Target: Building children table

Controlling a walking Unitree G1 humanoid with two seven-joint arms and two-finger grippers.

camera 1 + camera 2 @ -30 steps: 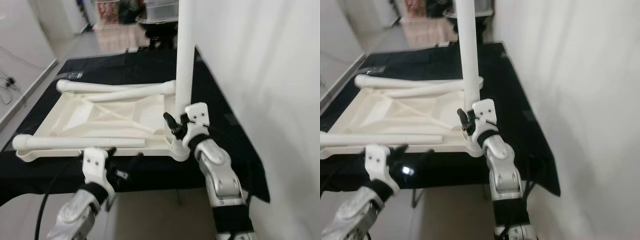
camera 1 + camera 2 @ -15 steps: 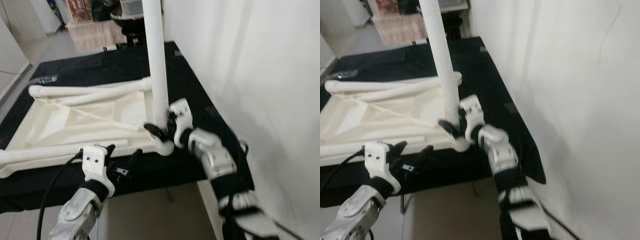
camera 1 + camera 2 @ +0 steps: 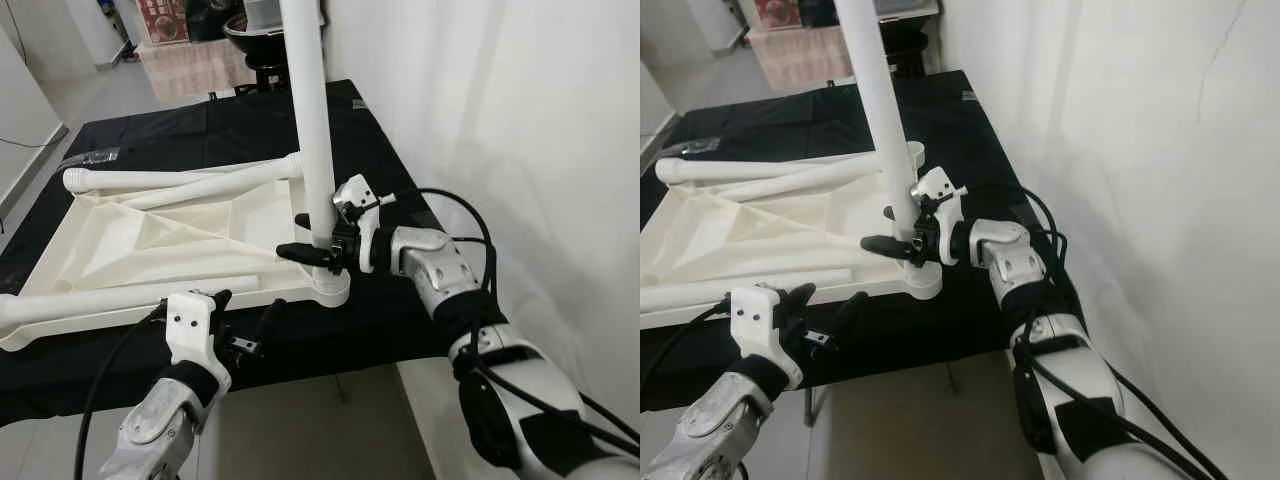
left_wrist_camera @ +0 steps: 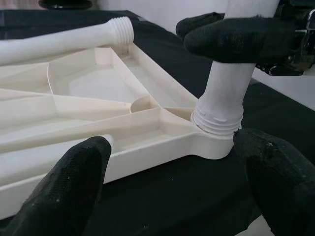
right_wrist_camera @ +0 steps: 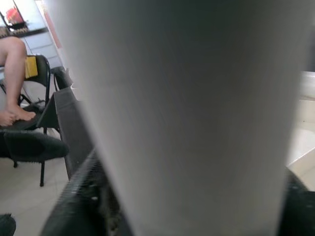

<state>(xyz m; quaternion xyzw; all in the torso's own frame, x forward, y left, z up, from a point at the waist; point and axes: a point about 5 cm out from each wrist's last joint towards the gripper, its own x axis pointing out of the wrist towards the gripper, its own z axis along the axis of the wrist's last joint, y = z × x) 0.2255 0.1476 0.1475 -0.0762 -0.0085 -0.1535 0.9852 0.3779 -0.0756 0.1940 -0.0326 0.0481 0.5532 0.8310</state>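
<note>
An upturned tabletop of smooth cream plastic, its underside crossed by raised ribs that divide it into shallow triangular bays, is being supported on a table draped in matte black cloth. A round white leg is being held upright in the rounded corner socket nearest the robot's right side; in the left wrist view, ridged screw threads are being shown at its foot where it meets the socket's collar. The right gripper is being kept clamped around this upright leg just above the socket, one long black finger being wrapped across its front. Three more cylindrical legs are being left lying loose: one across the near edge of the tabletop, and two together along its far edge, one of them ending in a threaded tip. The left gripper is being held just before the table's near edge, its rounded black fingers spread apart and grasping nothing. In the right wrist view, a dark folding chair and a person's bare leg are being shown on a pale floor.
</note>
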